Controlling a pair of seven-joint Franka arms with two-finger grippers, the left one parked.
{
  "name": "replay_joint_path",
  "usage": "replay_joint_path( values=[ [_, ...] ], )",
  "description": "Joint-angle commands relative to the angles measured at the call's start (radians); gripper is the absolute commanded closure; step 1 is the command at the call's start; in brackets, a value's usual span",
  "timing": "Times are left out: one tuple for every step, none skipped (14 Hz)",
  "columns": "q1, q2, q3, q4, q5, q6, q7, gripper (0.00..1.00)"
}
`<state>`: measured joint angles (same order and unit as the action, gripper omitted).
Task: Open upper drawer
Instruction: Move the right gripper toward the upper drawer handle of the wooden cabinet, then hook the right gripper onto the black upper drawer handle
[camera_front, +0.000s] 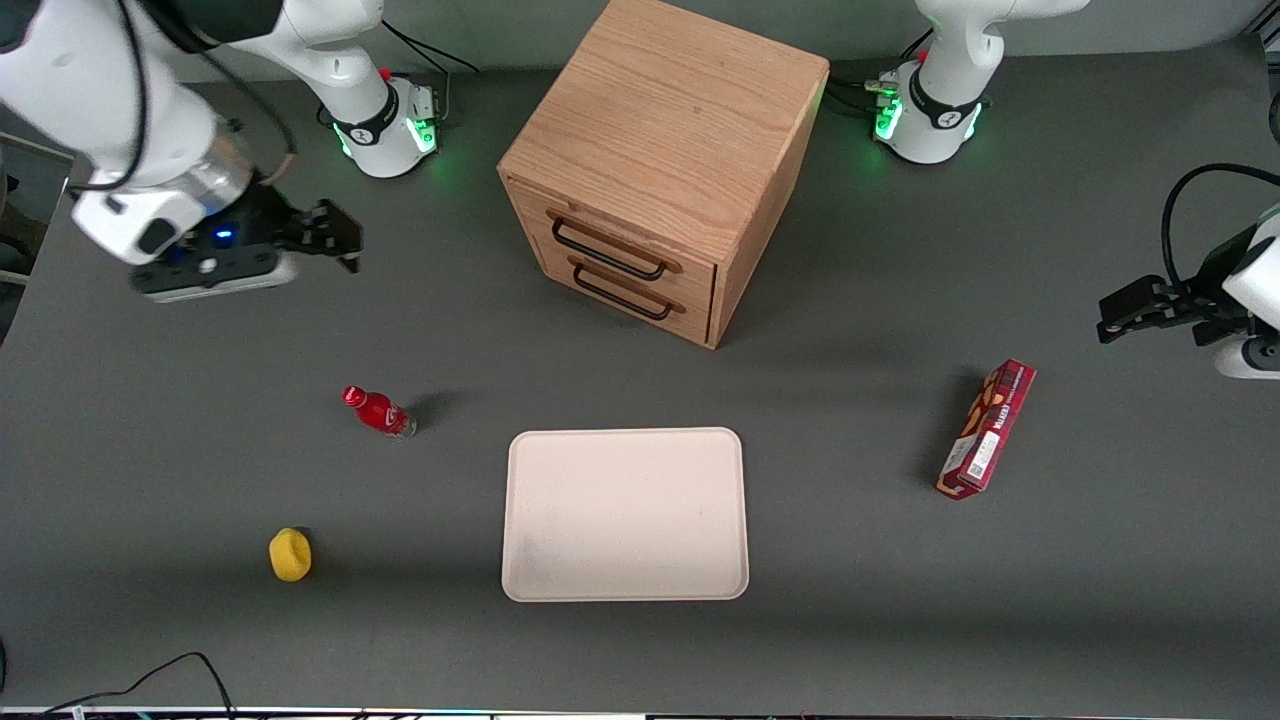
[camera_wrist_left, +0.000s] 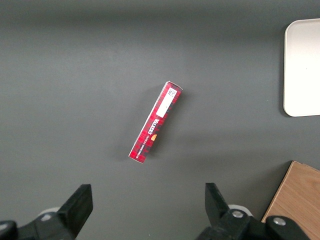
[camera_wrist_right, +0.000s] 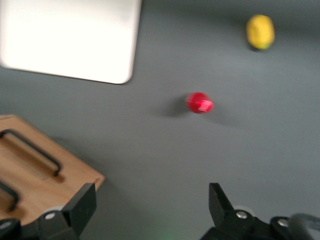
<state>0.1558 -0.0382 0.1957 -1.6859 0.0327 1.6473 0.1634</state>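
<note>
Dark grey table (camera_front: 900, 620), closed upper drawer (camera_front: 620, 245), gripper (camera_front: 335, 235) aloft nearby, jaws spread.

2 drawers (camera_front: 625, 262), 1 tray (camera_front: 625, 515), 1 bottle (camera_front: 379, 411).

The gripper (camera_front: 340, 238) hangs above the grey table (camera_front: 150, 420), apart from the oak cabinet (camera_front: 660, 160), whose upper drawer (camera_front: 612, 243) sits flush and closed above the lower drawer (camera_front: 625, 288). Nearer the front camera than the gripper stand a red bottle (camera_front: 378, 411) and a yellow sponge-like lump (camera_front: 290, 555). The white tray (camera_front: 625, 514) and red biscuit box (camera_front: 986, 429) lie toward the parked arm's end.
</note>
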Motion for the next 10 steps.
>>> replay_joint_path(
  values=[
    [-0.002,0.078,0.109,0.089,0.078,-0.006,-0.08,0.0],
    [-0.002,0.127,0.138,0.121,0.088,-0.004,-0.144,0.0],
    [-0.002,0.189,0.168,0.168,0.095,-0.014,-0.229,0.0],
    [-0.004,0.243,0.194,0.187,0.11,-0.015,-0.324,0.0],
    [-0.002,0.276,0.2,0.192,0.143,-0.014,-0.419,0.0],
    [-0.002,0.312,0.202,0.193,0.183,-0.006,-0.489,0.0],
    [-0.004,0.342,0.202,0.196,0.243,-0.006,-0.542,0.0],
    [-0.004,0.354,0.202,0.195,0.313,-0.006,-0.574,0.0],
    [-0.004,0.368,0.202,0.189,0.37,-0.007,-0.582,0.0],
    [-0.002,0.38,0.203,0.192,0.395,-0.006,-0.581,0.0]
  ],
)
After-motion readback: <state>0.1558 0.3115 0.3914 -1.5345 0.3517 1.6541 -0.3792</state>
